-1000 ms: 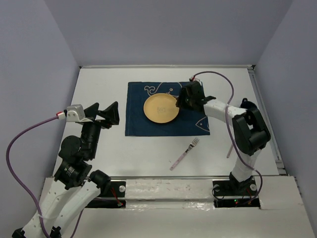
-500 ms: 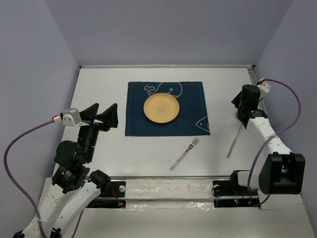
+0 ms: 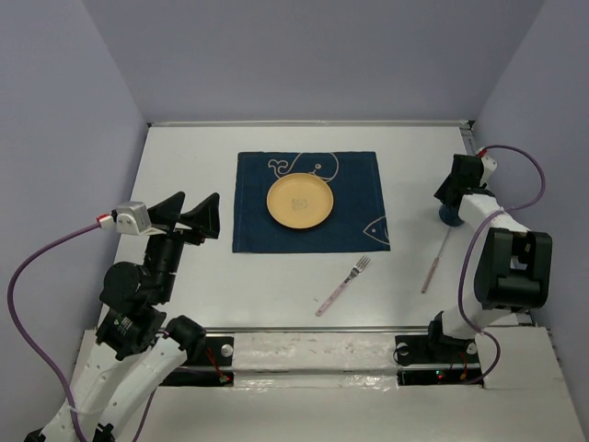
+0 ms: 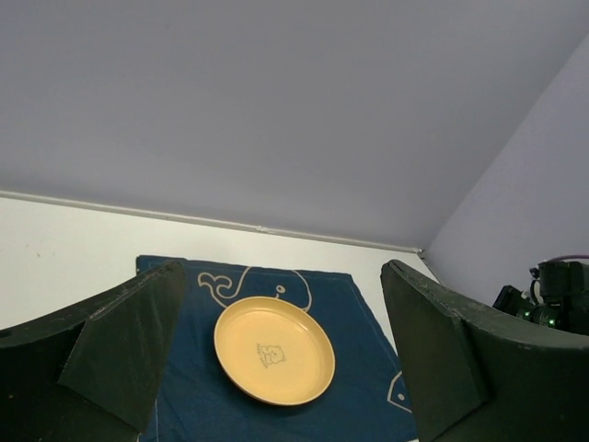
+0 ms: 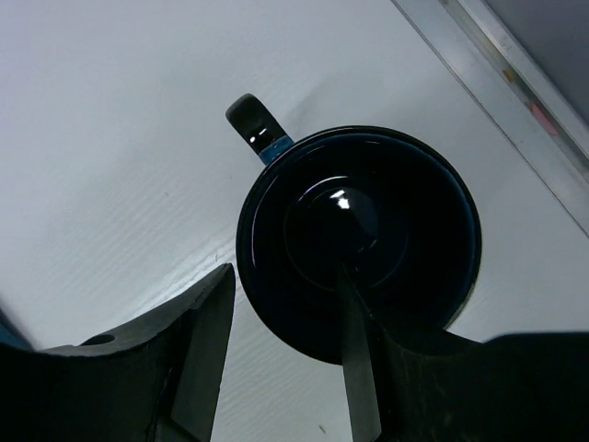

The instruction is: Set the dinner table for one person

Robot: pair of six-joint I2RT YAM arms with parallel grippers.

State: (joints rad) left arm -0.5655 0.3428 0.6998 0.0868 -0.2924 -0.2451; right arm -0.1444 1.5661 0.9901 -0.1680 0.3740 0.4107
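Our left gripper point(image 3: 192, 214) hangs wide open over the big white desk point(image 3: 267, 276) between lavender walls. Right gripper point(image 5: 281, 313) straddles the rim of the dark mug point(image 5: 386, 212) near the desk's right edge; we can't tell if it's pinching.

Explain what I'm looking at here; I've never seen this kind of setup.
Two robot arms are bolted at the near edge of a white table. The wide picture looks down from above; the other two come from a camera on each wrist. On the table lie a navy whale placemat with a yellow plate on it, a pink-handled fork and a second thin utensil. The left gripper is open and empty. The right gripper hangs open over a dark mug, fingers either side of its rim. Nothing is held.
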